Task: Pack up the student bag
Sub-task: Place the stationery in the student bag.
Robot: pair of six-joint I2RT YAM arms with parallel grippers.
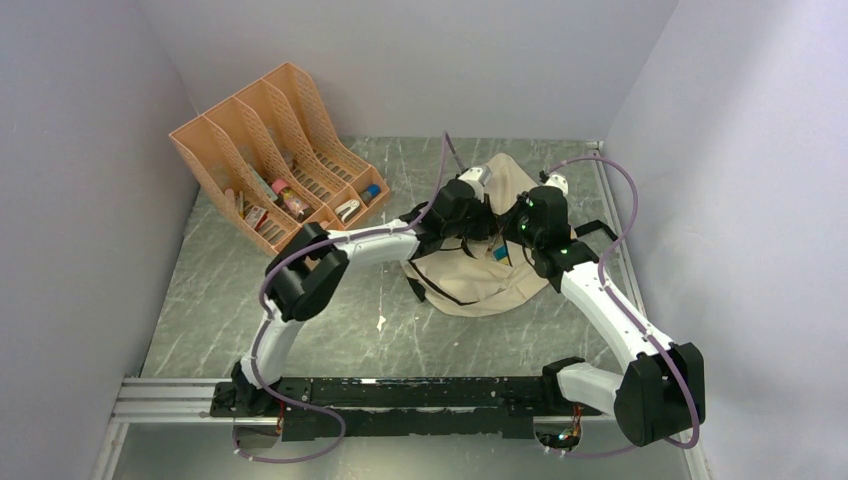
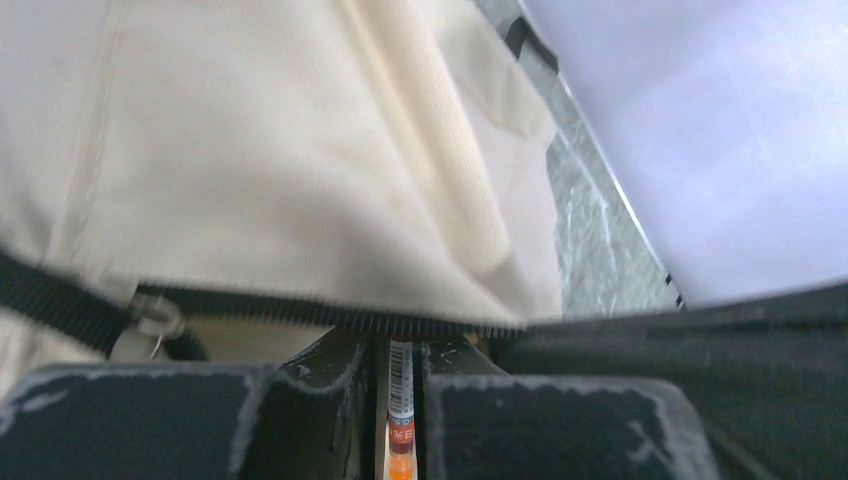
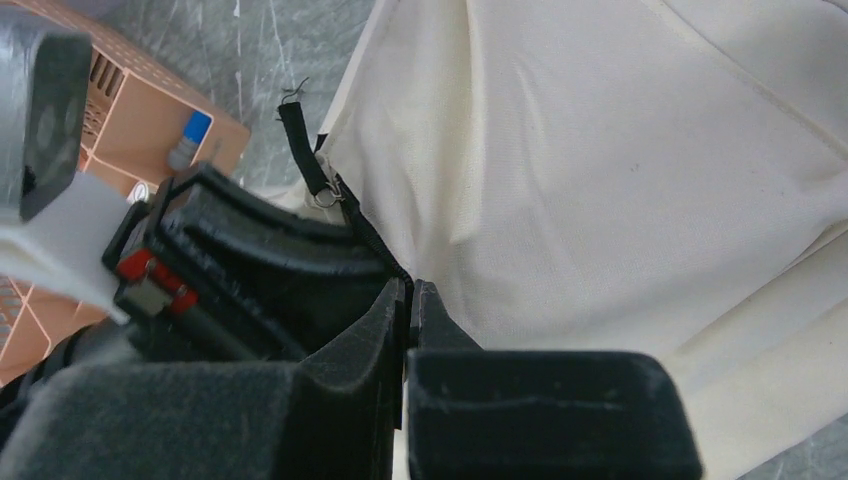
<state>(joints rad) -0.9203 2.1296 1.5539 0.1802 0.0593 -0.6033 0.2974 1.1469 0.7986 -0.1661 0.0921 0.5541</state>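
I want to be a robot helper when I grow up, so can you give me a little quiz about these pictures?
1. True or false: in the top view, the orange file organizer stands to the left of the student bag.
2. What is pinched in the left gripper? A) a thin labelled stick B) a black strap C) nothing at all
3. Fill in the gap: the right gripper is shut on the bag's black ____ edge.

Key: 1 true. 2 A. 3 zipper.
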